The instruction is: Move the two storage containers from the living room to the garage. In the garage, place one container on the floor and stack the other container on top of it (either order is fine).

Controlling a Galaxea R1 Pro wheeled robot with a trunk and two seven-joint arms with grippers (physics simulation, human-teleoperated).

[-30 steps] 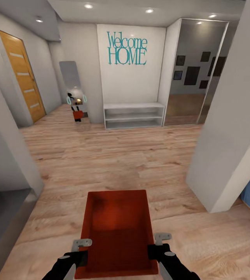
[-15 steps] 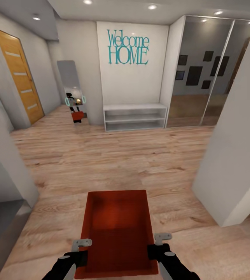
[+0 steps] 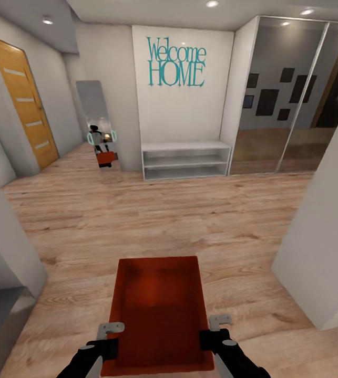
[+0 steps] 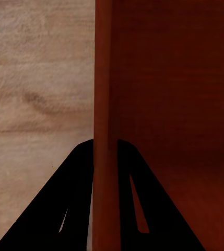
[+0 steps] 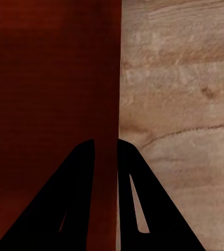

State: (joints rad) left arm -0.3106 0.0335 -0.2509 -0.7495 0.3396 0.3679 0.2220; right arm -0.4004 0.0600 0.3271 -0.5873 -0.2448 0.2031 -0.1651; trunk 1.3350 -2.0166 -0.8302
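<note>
Container: your orange-red storage container (image 3: 158, 310) hung above the wood plank floor (image 3: 163, 220).
Left gripper (image 3: 107, 344): you clamped its left wall.
Right gripper (image 3: 214, 336): you clamped its right wall.

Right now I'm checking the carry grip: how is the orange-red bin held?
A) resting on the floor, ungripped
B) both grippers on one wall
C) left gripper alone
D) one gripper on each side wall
D: the left gripper and right gripper each straddle a side wall of the storage container.
</note>
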